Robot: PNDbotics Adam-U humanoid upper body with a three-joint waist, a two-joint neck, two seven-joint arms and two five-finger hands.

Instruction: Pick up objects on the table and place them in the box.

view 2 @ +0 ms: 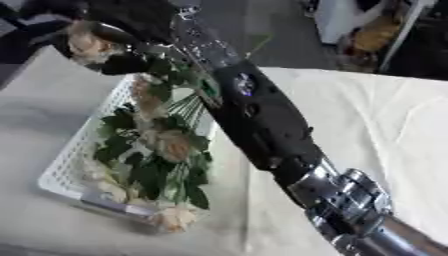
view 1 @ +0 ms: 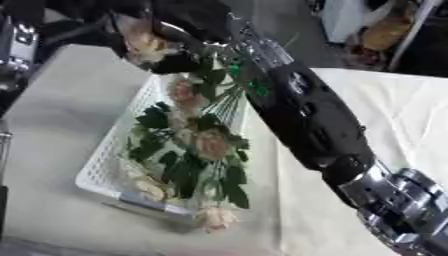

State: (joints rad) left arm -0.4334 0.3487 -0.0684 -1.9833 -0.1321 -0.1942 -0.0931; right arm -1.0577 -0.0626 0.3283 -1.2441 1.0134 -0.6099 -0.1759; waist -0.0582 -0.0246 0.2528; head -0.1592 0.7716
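Left eye view. The flowers (view 1: 197,150), pale roses with dark green leaves, lie lengthwise in the white basket (view 1: 109,155), which serves as the box and sits on the tabletop (view 1: 52,115). One rose head (view 1: 215,218) hangs over the basket rim at 6 o'clock, outside the wall. Risk: if the bunch is let go as it lies, that overhanging bloom may pull the lower end out over the rim, or the bunch may settle half outside. A second risk is the forearm, which crosses just beside the basket's 3 o'clock wall; a sideways withdrawal could nudge the light basket across the cloth. The right hand (view 1: 171,55) is at 12 o'clock of the basket, dark against a dark background. It appears to meet the upper end of the bunch, near a pale bloom, but whether its fingers are curled on the stems or spread cannot be told.

Right eye view. The same hand (view 2: 131,55) shows at the basket's 12 o'clock end, over the stem tops. Finger posture is again unreadable. The overhanging rose (view 2: 175,218) is confirmed beyond the near rim. The left hand appears partly at the upper left edge of the left eye view.
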